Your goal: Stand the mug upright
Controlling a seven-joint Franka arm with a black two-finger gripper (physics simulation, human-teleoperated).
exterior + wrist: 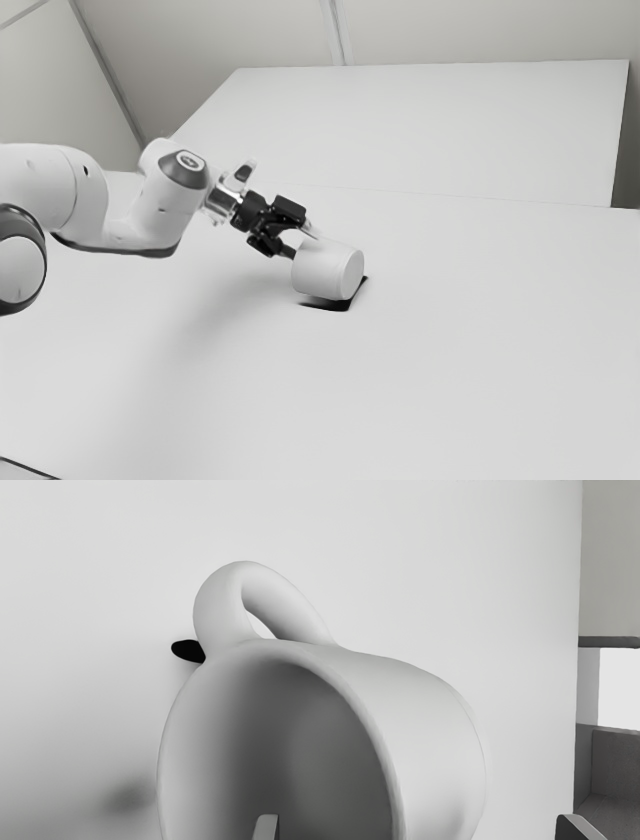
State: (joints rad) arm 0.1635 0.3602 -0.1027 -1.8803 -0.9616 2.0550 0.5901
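The gripper stands wide open with nothing clasped: in the wrist view one finger reaches across the mug's mouth, while the other finger stands well outside the wall, so a stretch of rim comes between them. Whether either touches the mug, I cannot tell.

From the gripper outward, the mug lies just ahead, toward the exterior view's right and a little lower in that view. It is over on its side, not upright. Its long axis runs away from the gripper, roughly along the arm's reach: mouth facing the fingers, base at the far end. The handle juts from the wall, apart from both fingers. Beneath the mug is a dark patch, probably shadow, on the pale desk; whether the mug bears fully on the desk is hard to say.

My judgement is that the next move calls for closing on the wall, then turning the axis until the mouth points up; a shallow pinch could let the mug roll.

Count: one arm, one gripper, two fingers, one mug, one handle.
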